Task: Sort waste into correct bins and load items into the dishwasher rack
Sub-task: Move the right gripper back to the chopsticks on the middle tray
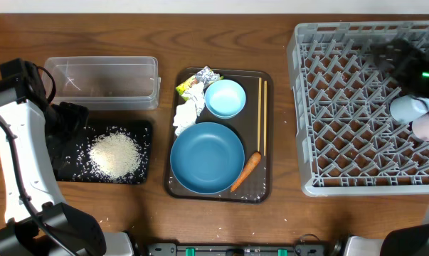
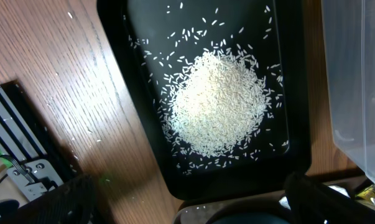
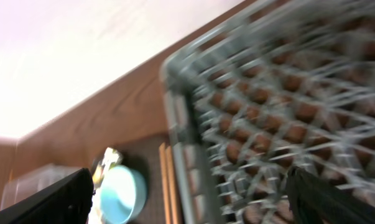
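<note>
**benchwarmer:** What's the plan from here? Where is everything?

**me:** I'm driving this remotely, going by the top view. My right claw [image 3: 187,200] is up over the dishwasher rack [image 1: 342,121] at 3 o'clock, fingers spread wide with nothing between them. Two pale cups [image 1: 410,108] sit in the rack near its 3 o'clock edge, and it's too blurry to say which is the blue one. My left claw [image 2: 196,196] is spread too, hanging over the black tray [image 2: 299,93] at 8 o'clock. The rice [image 1: 116,154] is heaped there, with loose grains around it. The clear tub [image 1: 104,82] is at 10.

**benchwarmer:** So the bowl next?

**me:** I think so. The brown tray [image 1: 251,114] sits mid-desk. On it the light blue bowl [image 1: 225,98] is at 12 and the big dark blue plate [image 1: 207,158] at 6. Both look smooth and slick, so I'd pinch the bowl by its rim, one finger inside, and come straight down. The plate lies flat, so I'd need a finger under its lip, then stand it between the pegs. The chopsticks [image 1: 262,117] along 3 are thin, so I'd grab them mid-length. The carrot [image 1: 245,171] is at 5, the crumpled tissue [image 1: 188,114] at 10 and the crinkly wrapper [image 1: 196,80] at 11, and those look easy to grab.
</note>
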Controlling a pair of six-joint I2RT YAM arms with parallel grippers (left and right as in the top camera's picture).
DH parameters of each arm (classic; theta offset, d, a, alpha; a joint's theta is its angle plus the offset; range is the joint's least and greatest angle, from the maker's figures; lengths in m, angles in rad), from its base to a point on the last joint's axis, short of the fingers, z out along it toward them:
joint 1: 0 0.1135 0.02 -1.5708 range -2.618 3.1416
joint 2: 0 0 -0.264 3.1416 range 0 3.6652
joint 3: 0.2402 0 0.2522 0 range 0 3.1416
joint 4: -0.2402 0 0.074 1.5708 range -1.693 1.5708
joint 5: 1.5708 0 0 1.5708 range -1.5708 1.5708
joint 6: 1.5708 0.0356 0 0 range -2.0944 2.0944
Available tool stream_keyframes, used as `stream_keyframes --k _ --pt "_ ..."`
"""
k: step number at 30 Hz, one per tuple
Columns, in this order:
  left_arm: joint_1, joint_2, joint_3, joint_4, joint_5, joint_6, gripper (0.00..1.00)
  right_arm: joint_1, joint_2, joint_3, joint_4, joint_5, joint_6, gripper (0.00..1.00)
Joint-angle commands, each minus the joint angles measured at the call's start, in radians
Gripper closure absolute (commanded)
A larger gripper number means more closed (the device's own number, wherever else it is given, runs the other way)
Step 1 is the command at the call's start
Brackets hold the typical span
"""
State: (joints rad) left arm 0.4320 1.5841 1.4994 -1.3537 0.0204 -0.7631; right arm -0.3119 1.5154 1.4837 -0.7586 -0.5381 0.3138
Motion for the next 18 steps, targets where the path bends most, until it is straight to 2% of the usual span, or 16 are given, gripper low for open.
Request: stream_keyframes --k 1,7,10,13,18 --pt "0.003 0.010 0.009 -0.003 -0.005 -0.009 0.01 0.132 0.021 0.000 -0.014 -0.020 -0.068 0.04" --pt "0.003 0.010 0.009 -0.003 -0.005 -0.009 0.01 0.364 0.042 0.000 -0.031 0.163 -0.068 0.01" --pt "0.003 0.010 0.009 -0.003 -0.005 -0.009 0.01 0.454 0.052 0.000 -0.031 0.176 -0.068 0.01" --pt "0.003 0.010 0.009 -0.003 -0.005 -0.009 0.01 0.519 0.060 0.000 -0.031 0.221 -0.068 0.01" --pt "0.003 0.010 0.009 -0.003 -0.005 -0.009 0.01 0.572 0.063 0.000 -0.042 0.424 -0.068 0.01"
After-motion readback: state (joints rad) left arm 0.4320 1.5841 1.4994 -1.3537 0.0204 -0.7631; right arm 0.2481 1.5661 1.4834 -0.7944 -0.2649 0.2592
